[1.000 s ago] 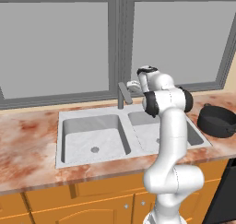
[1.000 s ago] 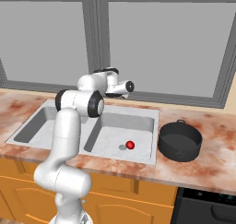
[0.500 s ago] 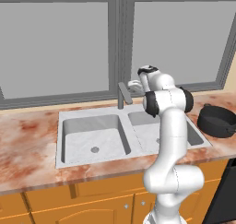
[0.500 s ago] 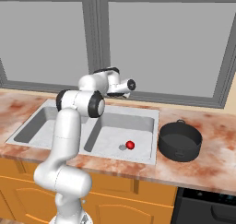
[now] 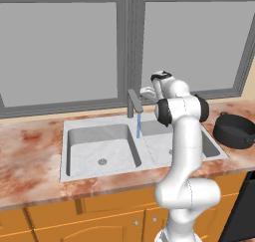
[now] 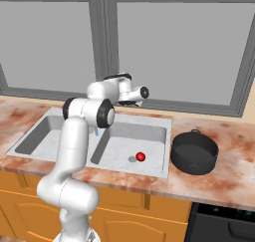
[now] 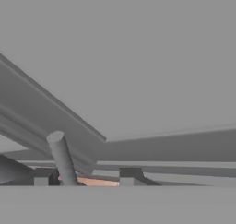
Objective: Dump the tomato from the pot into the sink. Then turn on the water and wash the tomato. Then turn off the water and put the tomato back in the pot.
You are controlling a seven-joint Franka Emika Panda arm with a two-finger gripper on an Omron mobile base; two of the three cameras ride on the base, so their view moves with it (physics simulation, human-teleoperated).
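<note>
Water (image 5: 138,124) now runs from the faucet (image 5: 133,102) where none ran before, the gripper (image 5: 147,91) beside the handle with jaws partly spread, holding nothing; tomato (image 6: 141,157) sits by the right sink (image 6: 149,119) drain, unwashed; next move likely reaches for it.

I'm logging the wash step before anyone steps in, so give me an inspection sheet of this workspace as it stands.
Surface: marbled reddish counter around the sink.
Job's things: tomato lies in the right basin beside the drain; pot stands upright on the counter right of the sink; a blue stream of water runs from the faucet.
Clutter: nothing seen.
Grippers: hand is up by the faucet lever, jaws apart, holding nothing.
Cables: nothing seen.
Surroundings: grey window behind the sink, wooden cabinets below.
</note>
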